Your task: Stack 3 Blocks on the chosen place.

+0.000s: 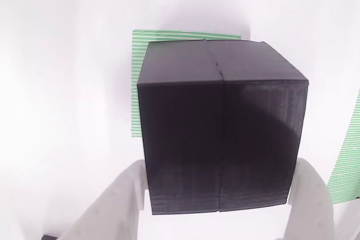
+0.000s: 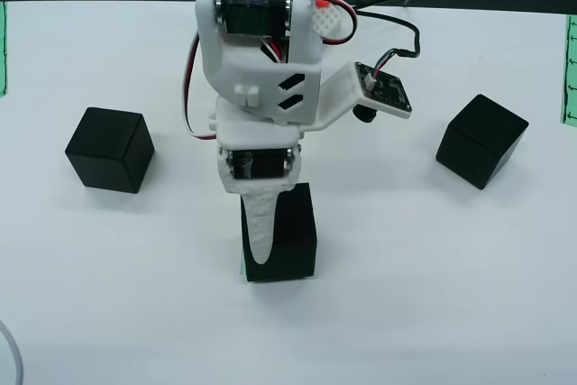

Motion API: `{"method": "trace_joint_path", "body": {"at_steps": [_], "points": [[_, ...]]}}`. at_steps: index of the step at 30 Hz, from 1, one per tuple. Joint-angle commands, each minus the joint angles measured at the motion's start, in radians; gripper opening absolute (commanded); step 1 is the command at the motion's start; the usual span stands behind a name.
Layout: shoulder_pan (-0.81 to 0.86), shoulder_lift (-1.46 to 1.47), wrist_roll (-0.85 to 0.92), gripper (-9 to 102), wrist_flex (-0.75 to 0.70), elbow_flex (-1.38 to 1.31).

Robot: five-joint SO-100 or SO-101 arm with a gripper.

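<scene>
Three matte black cubes stand on the white desk (image 2: 433, 313). The middle cube (image 2: 287, 236) is taken as the landmark in the overhead view. Its top face carries a seam line, visible in the wrist view (image 1: 222, 133), running front to back and continuing down the near face.

The tool (image 1: 219, 195) is positioned at the middle cube. In the wrist view its two white fingers (image 1: 121, 200) flank the lower corners of the cube, one on each side, and appear to sit against the cube's side faces; the tool is clenched on the cube as far as this view shows. In the overhead view a white finger (image 2: 261, 223) lies over the left part of the cube's top, and the arm body (image 2: 261, 60) rises behind it.

The green-and-white striped square patch (image 1: 136, 88) lies directly under and behind the middle cube; its stripes show past the cube's left and far edges in the wrist view. Whether the cube rests on the patch or hangs just above it cannot be determined.

The left cube (image 2: 110, 149) stands well apart to the left of the middle cube and slightly farther back. The right cube (image 2: 481, 140) stands well apart to the right, turned at an angle.
</scene>
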State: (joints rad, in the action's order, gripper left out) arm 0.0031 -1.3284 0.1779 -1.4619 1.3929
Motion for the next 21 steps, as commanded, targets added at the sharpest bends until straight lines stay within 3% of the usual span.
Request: {"method": "trace_joint_path", "body": {"at_steps": [1, 21], "points": [[0.006, -0.071, 0.008, 25, -0.006, 0.009], [0.035, -0.041, 0.006, 27, 0.025, 0.044]]}}
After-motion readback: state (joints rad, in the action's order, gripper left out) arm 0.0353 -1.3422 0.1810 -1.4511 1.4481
